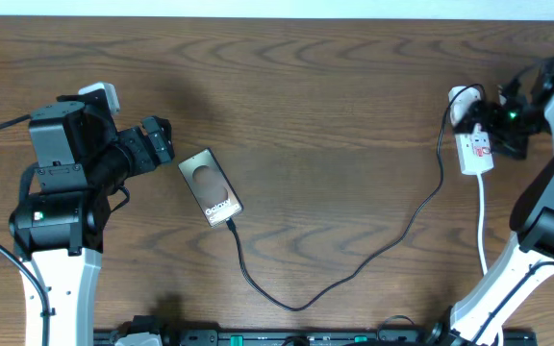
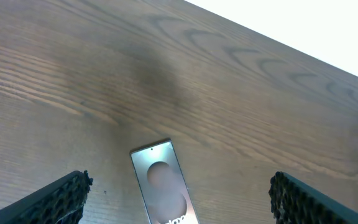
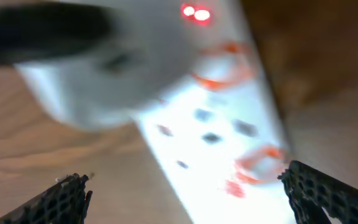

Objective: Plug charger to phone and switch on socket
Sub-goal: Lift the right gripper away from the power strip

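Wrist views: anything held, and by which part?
Nothing held. Left jaws open above the phone; right jaws open at the socket, not closed on it.

Overhead cam: fixed high above, looks straight down, far enough to take the whole tabletop (image 1: 335,115). Left wrist cam: sits behind the left fingers (image 2: 61,200), looks fwd and down btw them from medium distance; the phone (image 2: 162,183) lies ahead, btw the two fingers. Right wrist cam: behind the right fingers (image 3: 64,199), very near, so the socket (image 3: 216,124) ahead of them is blurred and fills most of the frame. Overhead shares the phone w/ left view, the socket w/ right view.
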`<move>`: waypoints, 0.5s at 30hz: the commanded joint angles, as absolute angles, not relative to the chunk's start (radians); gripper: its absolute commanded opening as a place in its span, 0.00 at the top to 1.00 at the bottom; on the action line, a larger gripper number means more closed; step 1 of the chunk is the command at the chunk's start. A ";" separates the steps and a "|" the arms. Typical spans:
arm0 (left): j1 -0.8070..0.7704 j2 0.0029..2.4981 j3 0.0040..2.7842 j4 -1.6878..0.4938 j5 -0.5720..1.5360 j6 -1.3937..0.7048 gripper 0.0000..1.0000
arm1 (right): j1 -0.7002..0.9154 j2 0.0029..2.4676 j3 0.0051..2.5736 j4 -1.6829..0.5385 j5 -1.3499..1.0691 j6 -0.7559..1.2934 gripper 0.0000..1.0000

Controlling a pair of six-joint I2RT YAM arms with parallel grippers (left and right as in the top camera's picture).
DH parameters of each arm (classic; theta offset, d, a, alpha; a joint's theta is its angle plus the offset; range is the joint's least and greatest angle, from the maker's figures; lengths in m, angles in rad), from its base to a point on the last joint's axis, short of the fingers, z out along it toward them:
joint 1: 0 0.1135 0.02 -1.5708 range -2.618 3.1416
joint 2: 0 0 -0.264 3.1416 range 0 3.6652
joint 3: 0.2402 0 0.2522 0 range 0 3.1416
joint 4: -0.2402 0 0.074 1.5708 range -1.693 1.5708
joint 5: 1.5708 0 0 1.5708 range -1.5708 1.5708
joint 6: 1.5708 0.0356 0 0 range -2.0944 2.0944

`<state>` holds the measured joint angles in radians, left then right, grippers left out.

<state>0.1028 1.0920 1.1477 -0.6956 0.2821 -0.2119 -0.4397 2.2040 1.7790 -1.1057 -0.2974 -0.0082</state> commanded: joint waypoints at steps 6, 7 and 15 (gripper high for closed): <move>0.105 1.090 1.156 -0.696 0.271 -0.202 0.07 | -0.498 2.125 1.930 -1.219 -0.180 0.010 0.01; 0.105 1.090 1.156 -0.696 0.271 -0.202 0.06 | -0.498 2.106 1.942 -1.230 -0.168 0.010 0.01; 0.105 1.090 1.156 -0.696 0.271 -0.203 0.07 | -0.491 1.858 1.984 -1.287 -0.153 0.093 0.01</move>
